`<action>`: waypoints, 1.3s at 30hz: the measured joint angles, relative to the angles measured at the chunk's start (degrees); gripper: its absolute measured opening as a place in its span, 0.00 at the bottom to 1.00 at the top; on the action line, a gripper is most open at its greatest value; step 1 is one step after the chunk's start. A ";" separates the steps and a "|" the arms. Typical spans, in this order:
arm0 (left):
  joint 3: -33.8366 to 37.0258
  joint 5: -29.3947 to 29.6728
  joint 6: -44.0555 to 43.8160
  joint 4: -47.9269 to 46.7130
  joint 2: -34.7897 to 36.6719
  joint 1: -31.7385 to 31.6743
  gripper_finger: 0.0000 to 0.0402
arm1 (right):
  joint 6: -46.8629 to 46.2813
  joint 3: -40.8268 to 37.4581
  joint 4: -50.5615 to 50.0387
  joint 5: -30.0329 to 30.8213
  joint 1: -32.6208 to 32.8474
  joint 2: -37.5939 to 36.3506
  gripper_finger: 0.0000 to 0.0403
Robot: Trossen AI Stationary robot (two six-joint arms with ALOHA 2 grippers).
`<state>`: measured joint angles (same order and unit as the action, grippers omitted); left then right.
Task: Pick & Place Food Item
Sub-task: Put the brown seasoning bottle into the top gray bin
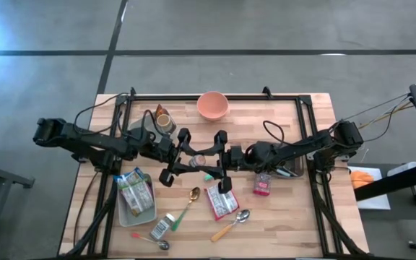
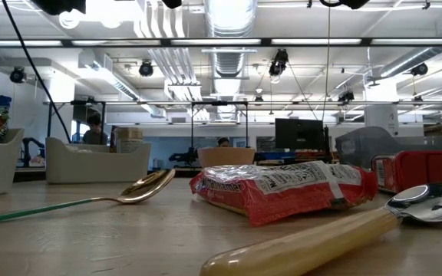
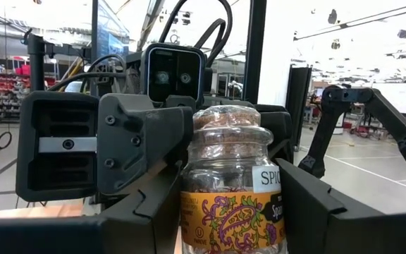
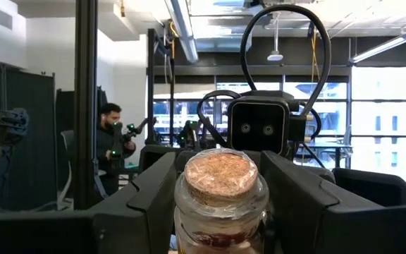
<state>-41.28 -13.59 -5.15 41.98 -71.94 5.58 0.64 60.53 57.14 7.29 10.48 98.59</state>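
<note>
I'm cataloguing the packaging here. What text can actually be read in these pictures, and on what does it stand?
"SPIC", cut off: white tag on the spice jar, between both grippers' fingers.
"Spa", cut off: same jar's orange label.
Red packet: print too blurred to read.
Tray packets, small bottle: too small to read.

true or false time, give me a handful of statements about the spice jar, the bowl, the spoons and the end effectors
1. Both end effectors meet at the spice jar above mid-table. True; the left end effector and right end effector face each other there.
2. The jar has a metal screw lid. False: a cork stopper.
3. The pink bowl sits at the table's far edge. True.
4. The gold spoon lies inside the bowl. False: it lies on the tabletop beside the red packet.
5. The jar lies flat on the table. False: it is upright between the fingers.
</note>
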 joint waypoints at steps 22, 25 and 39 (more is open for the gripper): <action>-0.09 -1.36 -3.87 -1.31 0.28 0.00 0.74 | 0.38 -0.13 -0.29 0.46 0.00 -0.35 0.43; -0.24 -1.70 -4.22 -3.74 0.50 0.00 0.77 | 0.19 -0.20 -1.07 0.42 0.00 -0.50 0.43; -0.36 -1.47 -3.66 -19.30 2.51 0.00 0.78 | -2.15 0.67 -5.24 0.08 -0.09 -0.37 0.43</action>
<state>-41.63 -15.06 -8.80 22.68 -69.43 5.58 -1.51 61.20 51.90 7.37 10.39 98.21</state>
